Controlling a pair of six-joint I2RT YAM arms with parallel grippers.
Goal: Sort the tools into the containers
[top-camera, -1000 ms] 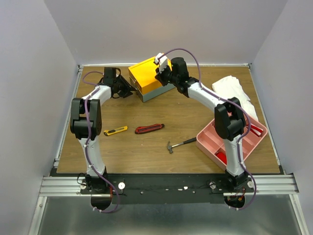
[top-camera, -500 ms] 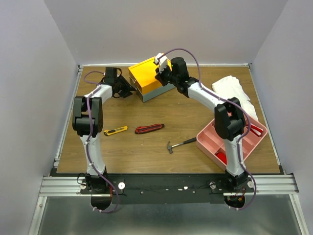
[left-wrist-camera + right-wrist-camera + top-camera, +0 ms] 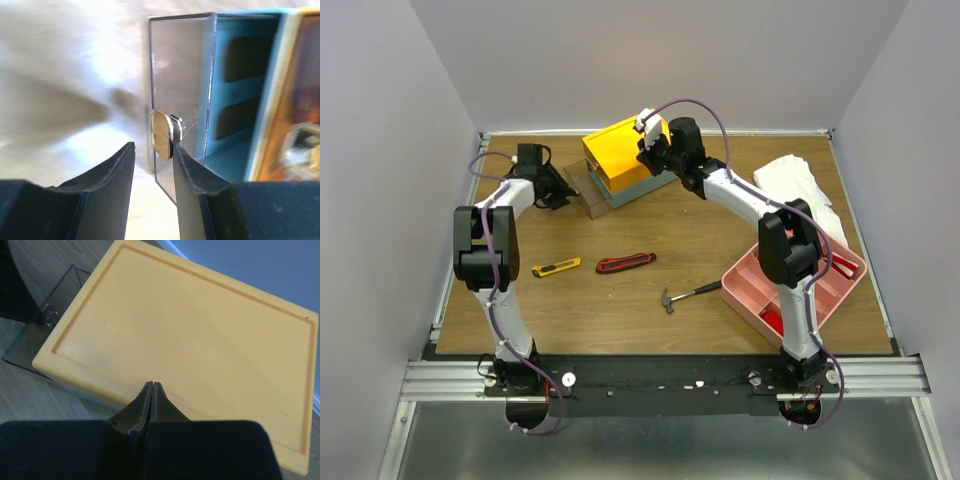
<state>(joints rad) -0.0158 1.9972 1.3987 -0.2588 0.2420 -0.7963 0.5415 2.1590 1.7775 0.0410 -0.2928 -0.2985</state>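
The yellow-topped box (image 3: 620,145) stands at the back middle of the table. Its clear drawer (image 3: 588,195) is pulled out to the left. My left gripper (image 3: 563,192) is at the drawer front. In the left wrist view its jaws (image 3: 152,150) stand apart with the drawer's metal knob (image 3: 162,134) just past the tips, against the right finger. My right gripper (image 3: 650,150) is shut and empty, its tips (image 3: 151,385) resting on the yellow lid (image 3: 190,325). A yellow utility knife (image 3: 556,267), a red utility knife (image 3: 625,262) and a small hammer (image 3: 690,293) lie on the table.
A pink divided tray (image 3: 750,290) sits at the front right, holding red-handled tools (image 3: 772,322). A white cloth (image 3: 800,185) lies behind it at the right edge. The pulled-out drawer also shows at the left of the right wrist view (image 3: 45,325).
My left gripper has moved left, away from the box, and the clear drawer has slid out with it. The right arm has stayed on the lid.
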